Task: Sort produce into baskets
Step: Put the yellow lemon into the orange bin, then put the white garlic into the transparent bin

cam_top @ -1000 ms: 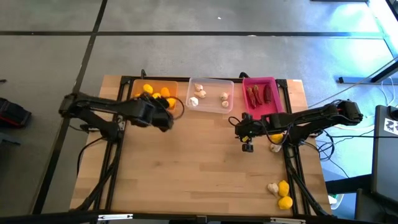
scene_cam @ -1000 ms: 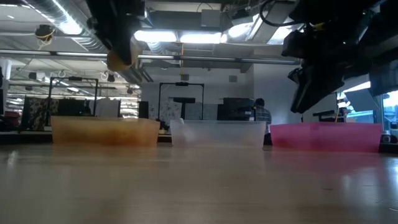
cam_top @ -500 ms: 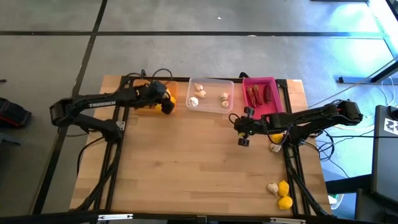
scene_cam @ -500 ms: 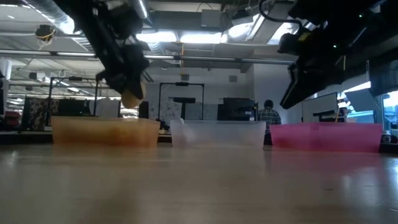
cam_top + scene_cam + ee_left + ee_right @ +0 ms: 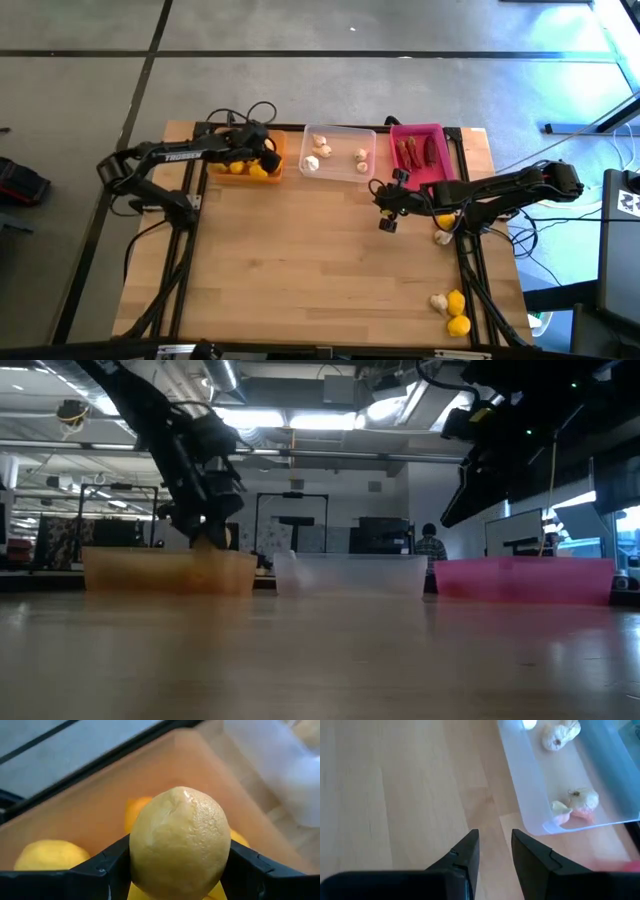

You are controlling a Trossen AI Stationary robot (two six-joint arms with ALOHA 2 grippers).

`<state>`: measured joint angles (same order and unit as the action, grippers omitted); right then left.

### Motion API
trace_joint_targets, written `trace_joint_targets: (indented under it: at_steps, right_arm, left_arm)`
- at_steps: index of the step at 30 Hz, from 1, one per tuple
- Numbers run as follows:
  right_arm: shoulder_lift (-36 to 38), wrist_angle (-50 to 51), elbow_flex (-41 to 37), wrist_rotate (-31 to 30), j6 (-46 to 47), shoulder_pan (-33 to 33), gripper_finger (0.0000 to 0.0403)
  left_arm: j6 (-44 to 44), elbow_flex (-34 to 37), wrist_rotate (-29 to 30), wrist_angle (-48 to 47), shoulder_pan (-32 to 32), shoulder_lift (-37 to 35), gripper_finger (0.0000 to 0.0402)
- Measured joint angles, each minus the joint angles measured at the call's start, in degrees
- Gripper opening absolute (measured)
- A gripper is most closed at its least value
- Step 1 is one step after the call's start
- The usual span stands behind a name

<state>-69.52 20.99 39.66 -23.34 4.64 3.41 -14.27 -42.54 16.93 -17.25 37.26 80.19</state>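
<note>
Loose produce (image 5: 452,310) lies at the counter's (image 5: 300,280) near right corner. Right gripper (image 5: 492,851), fingers narrowly parted and empty, hovers beside the clear tray (image 5: 338,152). Beyond, left gripper (image 5: 177,862) clamps a lemon (image 5: 179,842) over the orange tray (image 5: 240,172).

Three trays (image 5: 338,152) abreast along table's (image 5: 300,270) far edge, not quite touching

One camera looks straight down on the whole desk (image 5: 300,280); another sits at desk-top level facing the trays and room. Wrist cameras look close: left at the orange tray (image 5: 165,765), right at the clear tray (image 5: 560,775), both visible overhead.
</note>
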Motion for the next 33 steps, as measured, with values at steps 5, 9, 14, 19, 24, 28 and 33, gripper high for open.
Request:
trace_joint_targets:
  at_steps: [5,9,14,19,24,28,33]
  right_arm:
    - [0.0,-0.73,0.0,1.89,2.6,-0.16,0.0111]
    - [0.0,-0.55,0.0,1.93,2.6,-0.08,0.0111]
    - [0.0,-0.61,0.0,1.93,2.6,-0.08,0.0111]
    - [0.0,-3.06,0.0,2.16,5.79,-0.08,0.0111]
    - [0.39,-2.93,0.15,2.39,5.71,-0.08,0.0111]
    - [0.39,3.38,3.32,4.02,8.47,-0.05,0.0111]
    - [0.39,11.03,7.29,5.91,11.47,-0.05,0.0111]
  left_arm:
    - [-1.03,0.0,2.8,-0.28,-0.02,3.45,0.0255]
    - [-2.11,0.0,3.35,-0.22,-0.04,4.84,0.028]
    - [-2.53,-0.2,3.57,0.42,-1.03,4.82,0.029]
    - [-4.29,-0.94,6.73,-0.31,-1.91,4.62,0.0292]
    - [-3.61,-2.47,6.58,-1.87,-3.97,4.26,0.0292]
    - [-4.26,-3.88,6.49,-4.91,-6.86,3.52,0.0292]
    - [-4.14,-3.96,6.49,-4.91,-10.81,1.39,0.0292]
